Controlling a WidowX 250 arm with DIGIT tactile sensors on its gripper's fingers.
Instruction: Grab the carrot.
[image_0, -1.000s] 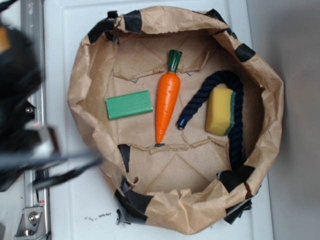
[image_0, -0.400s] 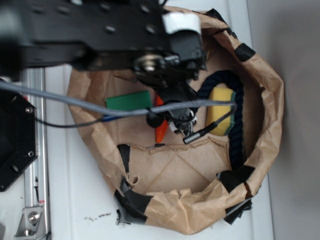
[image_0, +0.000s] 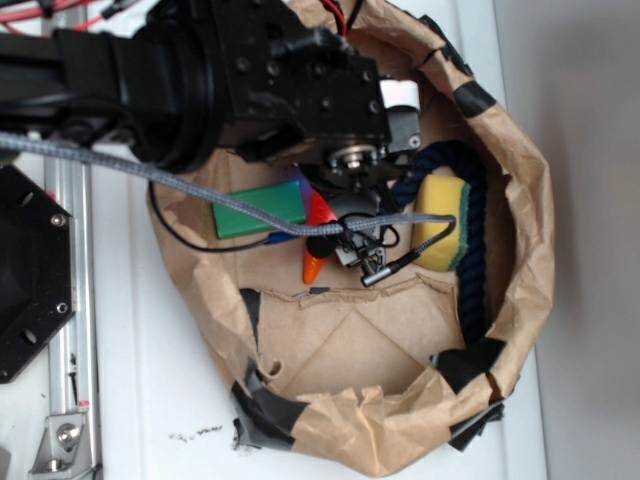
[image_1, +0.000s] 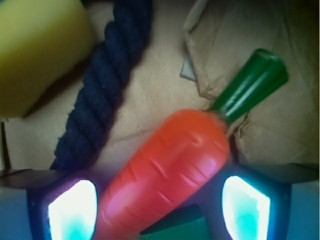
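Setting: crumpled brown paper nest with black tape patches (image_0: 520, 240) on a white tabletop (image_0: 150, 400); grey surround at 3 o'clock.
Task thing: glossy bright orange tapered toy carrot with dark green stem cap (image_1: 170, 165); lying on the paper floor near the nest's middle; mostly hidden under the arm in the exterior view, only the pointed tip and a stretch of the body showing (image_0: 314, 262).
Long axis: in the wrist view, stem cap toward 1 o'clock, taper running down toward 7 o'clock; set at a slant to the line between the two pads, not square across it.
Gripper: black WidowX gripper with pale glowing pads (image_1: 160, 210); jaws spread wide, gripping nothing; one pad (image_1: 72, 210) at 9 o'clock of the carrot body, the other at 3 o'clock; carrot body between them, contact not discernible.
Neighbours: dark navy twisted rope (image_1: 100, 85) at 11 o'clock of the carrot, apart from it; yellow sponge with green backing (image_0: 440, 220) beyond the rope; flat green rectangular block (image_0: 255, 208) at 9 o'clock of the carrot in the exterior view, near it.
Judgement: carrot already straddled; closing likely to catch the thick upper body; slanted axis and slick surface liable to twist or squirt the carrot out toward the taper.
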